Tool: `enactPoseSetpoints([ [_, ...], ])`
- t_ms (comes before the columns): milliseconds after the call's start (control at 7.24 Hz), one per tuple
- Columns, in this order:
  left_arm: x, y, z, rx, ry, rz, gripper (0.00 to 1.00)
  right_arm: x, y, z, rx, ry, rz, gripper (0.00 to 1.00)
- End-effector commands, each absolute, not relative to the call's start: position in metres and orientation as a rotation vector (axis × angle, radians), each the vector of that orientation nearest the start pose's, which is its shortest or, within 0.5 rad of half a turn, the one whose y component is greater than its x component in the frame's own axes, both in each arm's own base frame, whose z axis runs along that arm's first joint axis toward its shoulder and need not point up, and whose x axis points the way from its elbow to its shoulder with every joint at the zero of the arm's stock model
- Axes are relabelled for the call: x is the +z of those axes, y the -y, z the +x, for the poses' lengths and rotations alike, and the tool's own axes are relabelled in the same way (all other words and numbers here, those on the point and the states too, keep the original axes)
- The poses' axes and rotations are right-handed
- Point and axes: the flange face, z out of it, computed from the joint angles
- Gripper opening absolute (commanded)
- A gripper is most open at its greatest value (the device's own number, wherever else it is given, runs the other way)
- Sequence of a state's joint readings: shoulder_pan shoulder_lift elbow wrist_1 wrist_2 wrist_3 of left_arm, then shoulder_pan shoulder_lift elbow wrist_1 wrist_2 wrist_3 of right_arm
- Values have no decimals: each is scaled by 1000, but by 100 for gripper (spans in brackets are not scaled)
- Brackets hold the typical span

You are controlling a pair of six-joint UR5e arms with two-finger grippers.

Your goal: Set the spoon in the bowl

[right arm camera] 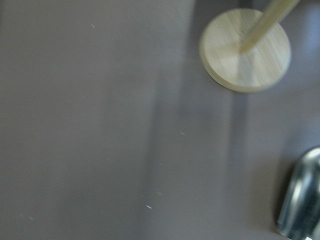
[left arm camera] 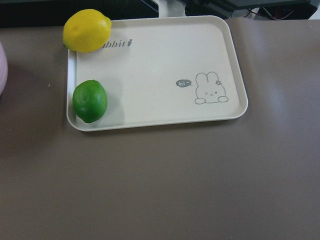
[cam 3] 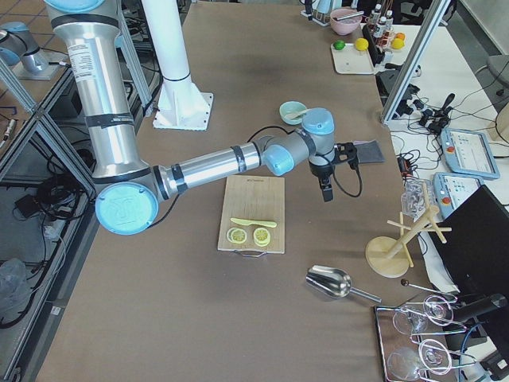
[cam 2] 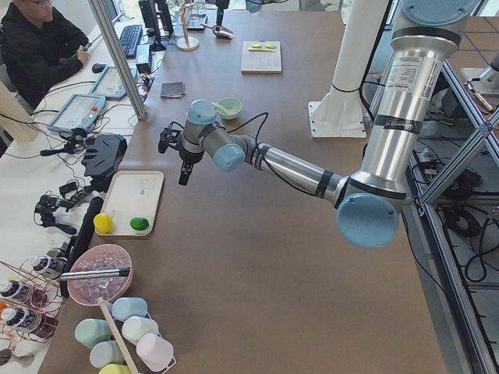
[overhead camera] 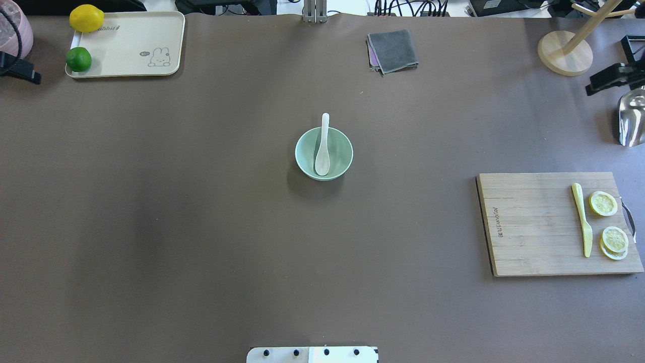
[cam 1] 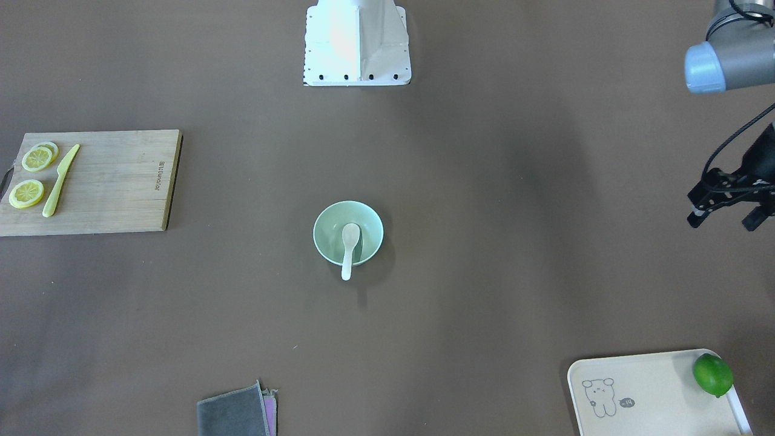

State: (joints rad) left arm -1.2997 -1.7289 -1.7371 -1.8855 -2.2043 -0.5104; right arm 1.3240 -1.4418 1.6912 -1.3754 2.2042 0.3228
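The white spoon point(overhead camera: 322, 151) lies in the pale mint-green bowl point(overhead camera: 340, 151) at the table's middle, its scoop inside and its handle over the far rim. Both show in the front view too: spoon point(cam 1: 349, 239), bowl point(cam 1: 333, 227). My left gripper point(cam 1: 725, 219) hovers far off near the table's left end, open and empty. My right gripper point(overhead camera: 612, 78) is at the far right edge of the overhead view, near the wooden stand; only part of it shows and it is open.
A wooden cutting board point(overhead camera: 529, 227) with lemon slices and a yellow knife point(overhead camera: 582, 219) lies at the right. A cream tray point(overhead camera: 126, 45) holds a lemon and a lime. A grey cloth point(overhead camera: 393, 50), a wooden stand point(overhead camera: 564, 53) and a metal scoop point(overhead camera: 632, 118) stand along the far side.
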Motion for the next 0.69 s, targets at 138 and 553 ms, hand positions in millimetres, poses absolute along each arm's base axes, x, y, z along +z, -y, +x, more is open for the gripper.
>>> enactPoseSetpoints([
  [138, 511, 549, -81, 4, -714, 222, 98, 596, 514, 33, -197, 712, 21, 100],
  [553, 553, 521, -91, -56, -718, 118, 98, 616, 489, 44, -129, 830, -45, 100],
])
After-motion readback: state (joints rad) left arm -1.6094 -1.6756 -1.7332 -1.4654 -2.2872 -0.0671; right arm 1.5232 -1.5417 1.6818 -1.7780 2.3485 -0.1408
